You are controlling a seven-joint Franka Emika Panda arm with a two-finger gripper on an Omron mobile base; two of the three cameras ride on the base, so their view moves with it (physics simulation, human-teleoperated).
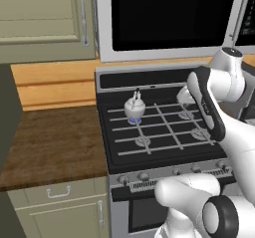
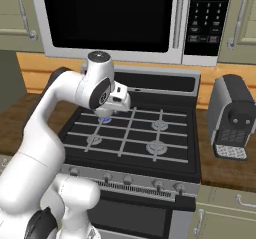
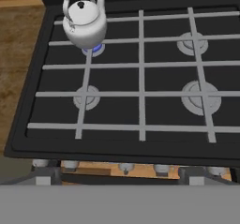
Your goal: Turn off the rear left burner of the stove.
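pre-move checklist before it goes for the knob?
1. Rear left burner lit: ok, blue glow under the kettle.
2. Other three burners off: ok, no glow.
3. Knobs visible along the stove front: ok.
4. Which knob drives the rear left burner: cannot tell, no markings readable.
5. Gripper above the stove's front edge, not yet at a knob: ok.
6. Jaws open or shut: cannot tell.

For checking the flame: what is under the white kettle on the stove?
Under the kettle a blue glow shows at the rear left burner, beneath the grate bars. The kettle covers most of the burner head.
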